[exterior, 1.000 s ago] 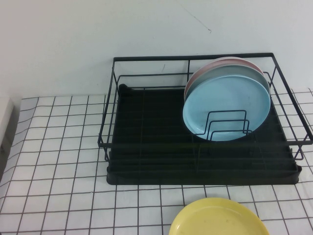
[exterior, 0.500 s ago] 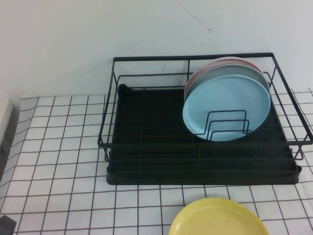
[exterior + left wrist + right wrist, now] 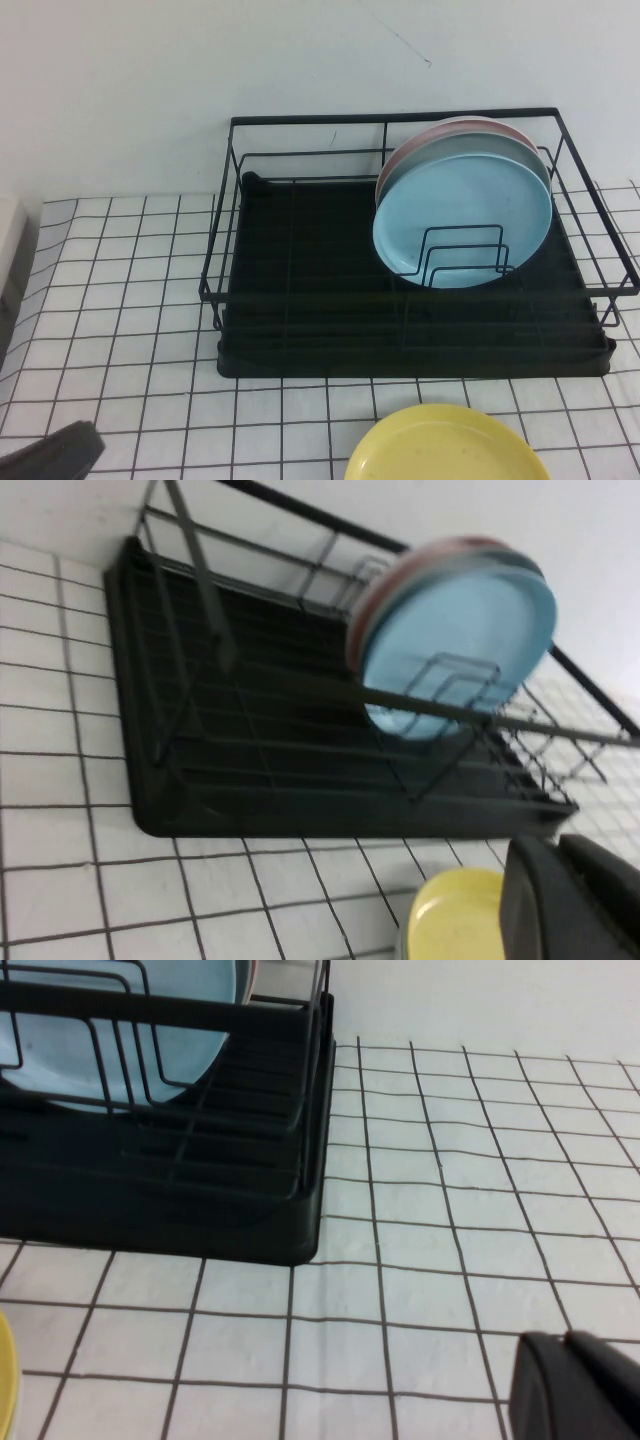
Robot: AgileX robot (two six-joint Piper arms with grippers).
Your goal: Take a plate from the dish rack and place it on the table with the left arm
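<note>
While the plate [image 3: 463,220] stands upright in the dish rack [image 3: 300,330], well clear of both grippers, the left gripper [image 3: 50,455] has crept further into view at the table's [image 3: 120,300] near-left corner; both grippers are closed and empty

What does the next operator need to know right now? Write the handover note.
Left hand: only a dark edge of it shows, raised well over the table at the near left, well short of the dish rack.
Right hand: low over bare cloth to the right of the rack.
Light blue plate: upright in the rack's wire dividers, frontmost of the stack.
Yellow plate: flat on the table in front of the rack.
Done: nothing yet.
Left: reach in, grasp the blue plate, lift it out, set it down.
</note>
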